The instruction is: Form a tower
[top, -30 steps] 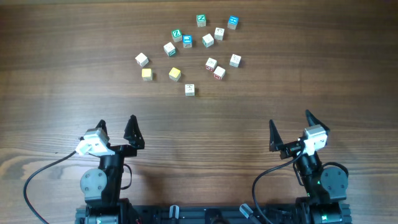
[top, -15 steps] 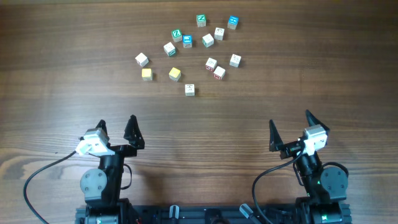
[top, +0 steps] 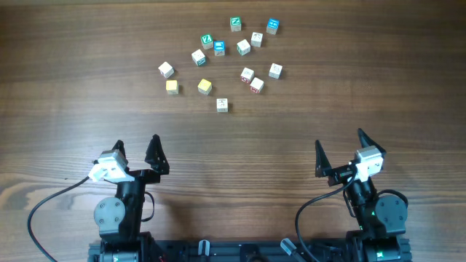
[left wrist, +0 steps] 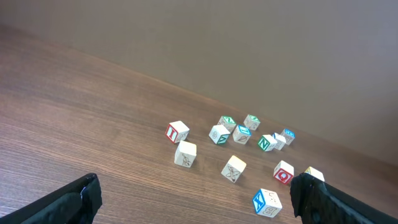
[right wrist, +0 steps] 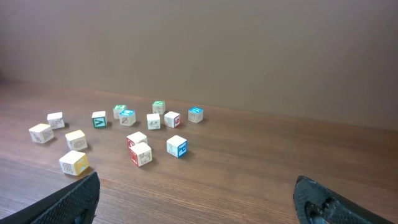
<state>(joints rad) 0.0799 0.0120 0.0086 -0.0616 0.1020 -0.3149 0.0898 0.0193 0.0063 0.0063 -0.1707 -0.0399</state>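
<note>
Nothing has changed from a second ago: both arms and every block sit exactly where they were. The wooden table (top: 73, 109) fills the view from overhead; at its near edge stand two arms, the left arm (top: 116, 215) and the right arm (top: 378, 211), each drawn back on its base and well apart from the blocks. The left gripper (top: 136, 142) has its two dark fingers spread as wide as they go, with nothing between them but bare wood; the right gripper (top: 338, 140) is spread just as wide and is likewise empty (the wrist views show only the finger ends at the bottom corners, with the blocks far beyond them). Out towards the far side of the table, roughly midway between the two arms, lie the cubes (top: 243, 47). I count fourteen, scattered in a loose cluster, each one resting singly on the wood, some just beside a neighbour but none on top of another, so the tower is not yet begun. By their top faces there are six plain pale ones (top: 166, 70), two green-topped (top: 235, 23), two blue-topped (top: 272, 26), two yellow (top: 204, 86) and two with red marks (top: 256, 85); the yellow pair lies on the left arm's side of the cluster, and the red pair lies close together nearer its middle.
</note>
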